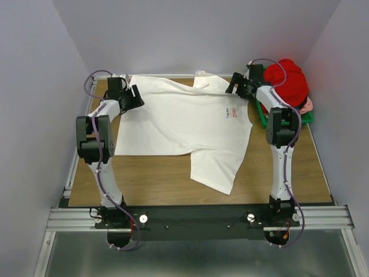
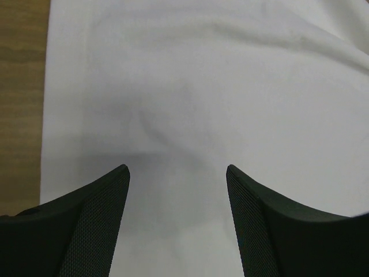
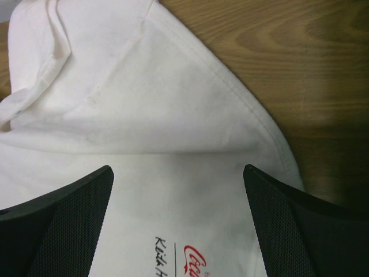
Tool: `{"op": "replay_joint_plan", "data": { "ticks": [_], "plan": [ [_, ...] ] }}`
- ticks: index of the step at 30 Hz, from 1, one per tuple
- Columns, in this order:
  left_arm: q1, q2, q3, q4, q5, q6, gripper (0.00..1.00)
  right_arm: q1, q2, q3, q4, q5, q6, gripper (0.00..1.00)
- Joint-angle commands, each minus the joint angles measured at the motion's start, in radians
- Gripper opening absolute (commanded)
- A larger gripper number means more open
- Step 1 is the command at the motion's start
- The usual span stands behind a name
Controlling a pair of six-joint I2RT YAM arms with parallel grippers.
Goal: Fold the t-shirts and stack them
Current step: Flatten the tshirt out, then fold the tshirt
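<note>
On the wooden table [image 1: 155, 179], mid-surface: white t-shirt [image 1: 179, 124] spread flat, logo side up. One sleeve lies toward the near edge, and the small red chest logo [image 1: 231, 112] sits toward the right arm's side.

Left gripper [image 1: 137, 97] is over the shirt's left end. Its fingers [image 2: 86, 219] are spread wide with nothing between them. Below is plain white cloth, with a strip of bare wood at the left of the wrist view.

Right gripper [image 1: 233, 86] is over the shirt's far right corner. Its jaws are likewise apart and holding nothing. Its wrist view shows a seamed fold of cloth and the top of the red logo with dark script beside it.

Cannot tell whether either set of fingertips touches the cloth.

Far right corner: red t-shirt [image 1: 287, 81] heaped in a green bin [image 1: 260, 119]. A bit of pink cloth [image 1: 309, 105] shows at the heap's right edge.
</note>
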Motion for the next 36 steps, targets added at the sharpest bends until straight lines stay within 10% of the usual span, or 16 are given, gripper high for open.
{"op": "replay_joint_plan", "data": {
  "ticks": [1, 6, 16, 36],
  "plan": [
    [-0.035, -0.353, -0.21, 0.053, -0.318, -0.069, 0.78, 0.006, -0.141, -0.061, -0.033, -0.096, -0.046, 1.0],
    [-0.151, -0.728, -0.637, 0.137, -0.669, -0.213, 0.82, 0.017, -0.326, -0.232, -0.024, -0.115, -0.056, 1.0],
    [-0.142, -1.074, -1.006, 0.059, -0.731, -0.489, 0.7, 0.017, -0.635, -0.583, 0.0, -0.061, -0.039, 1.0],
    [0.045, -0.913, -1.054, 0.097, -0.57, -0.434, 0.56, 0.017, -0.765, -0.68, 0.016, -0.063, -0.033, 1.0]
  ]
}}
